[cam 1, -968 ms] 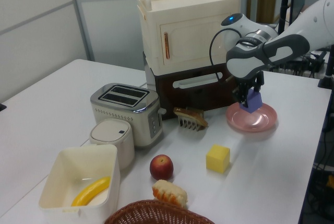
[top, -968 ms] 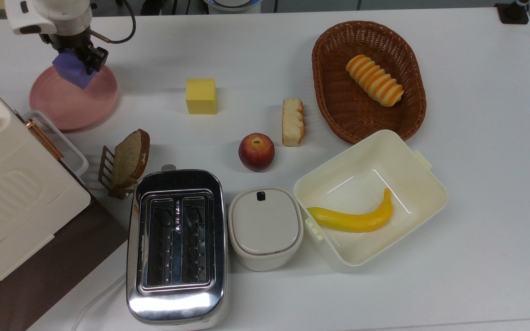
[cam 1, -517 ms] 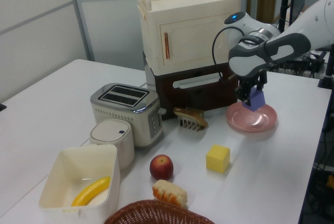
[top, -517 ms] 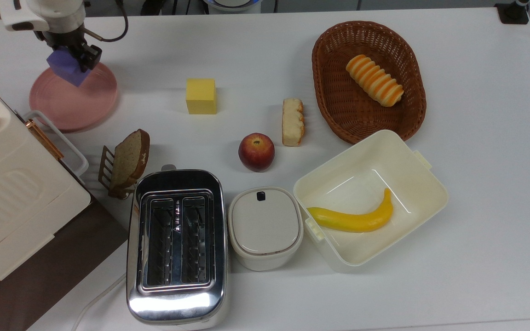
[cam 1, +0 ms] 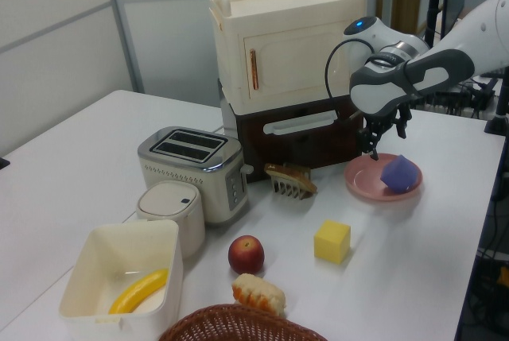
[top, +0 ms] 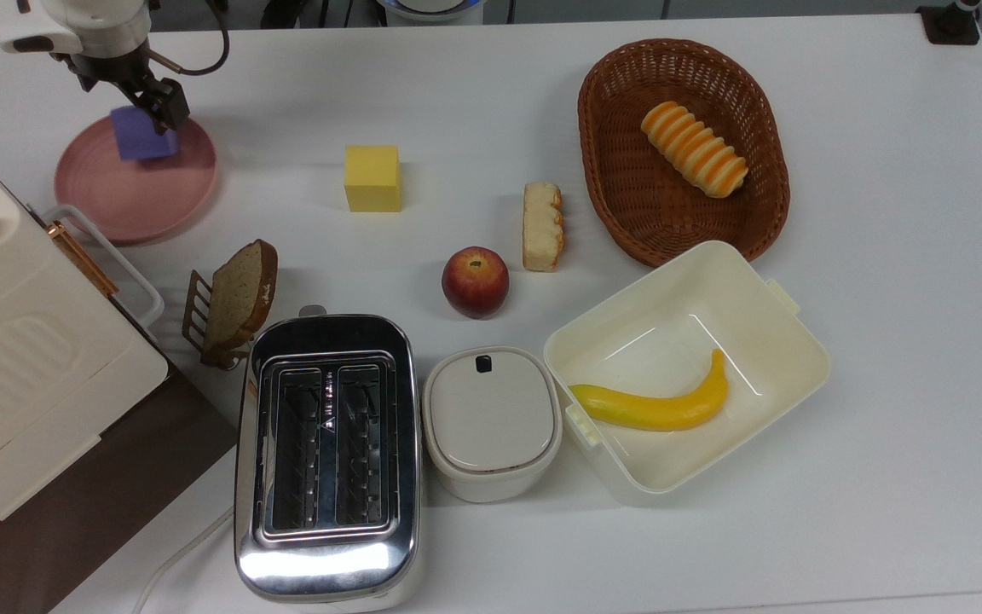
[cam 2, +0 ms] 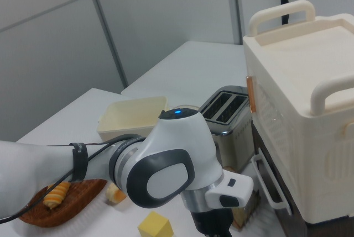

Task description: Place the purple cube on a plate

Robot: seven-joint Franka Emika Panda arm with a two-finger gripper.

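Cube (top: 144, 135) on plate (top: 116, 198); pincer (top: 129, 81) above.

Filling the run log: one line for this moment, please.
step: release | purple cube: on plate, free | gripper: open, above plate | task: looks done

Change over the last second: the purple cube (top: 144, 134) (cam 1: 400, 173), previously clamped between the fingers of the end effector (top: 129, 85) (cam 1: 385, 129), now rests tilted on the plate (top: 129, 192) (cam 1: 362, 182). The fingers are spread and stand above it, apart from the cube.
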